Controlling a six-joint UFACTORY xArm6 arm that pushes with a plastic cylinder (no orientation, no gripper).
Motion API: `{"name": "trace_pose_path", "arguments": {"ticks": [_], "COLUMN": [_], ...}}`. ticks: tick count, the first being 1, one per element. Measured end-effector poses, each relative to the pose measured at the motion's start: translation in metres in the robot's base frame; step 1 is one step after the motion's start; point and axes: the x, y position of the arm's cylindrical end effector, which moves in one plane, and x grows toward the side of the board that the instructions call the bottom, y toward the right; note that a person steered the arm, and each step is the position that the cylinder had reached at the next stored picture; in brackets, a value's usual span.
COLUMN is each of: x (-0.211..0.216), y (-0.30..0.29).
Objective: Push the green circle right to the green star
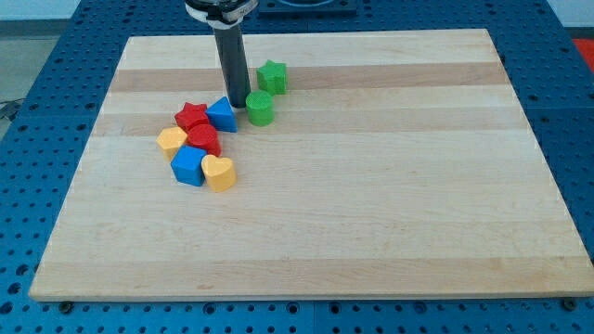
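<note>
The green circle (260, 109) is a short green cylinder on the wooden board (371, 204), in the upper left part. The green star (272, 77) lies just above it and slightly to the right, a small gap between them. My tip (238, 103) is the lower end of a dark rod that comes down from the view's top. It stands right at the green circle's left side, between it and the blue triangle (222, 114).
A cluster lies left of and below my tip: a red star (192, 116), a red block (203, 139), an orange block (172, 140), a blue cube (187, 166) and an orange heart (219, 173). Blue perforated table surrounds the board.
</note>
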Motion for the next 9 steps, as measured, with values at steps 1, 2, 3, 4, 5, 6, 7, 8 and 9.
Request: {"name": "trace_pose_path", "arguments": {"ticks": [1,2,3,4,5,6,7,8,9], "x": [0.026,0.039,0.052,0.057,0.01,-0.019,-0.017,-0.008,0.025], "y": [0.0,0.004,0.031,0.054,0.056,0.053,0.053,0.053,0.053]}}
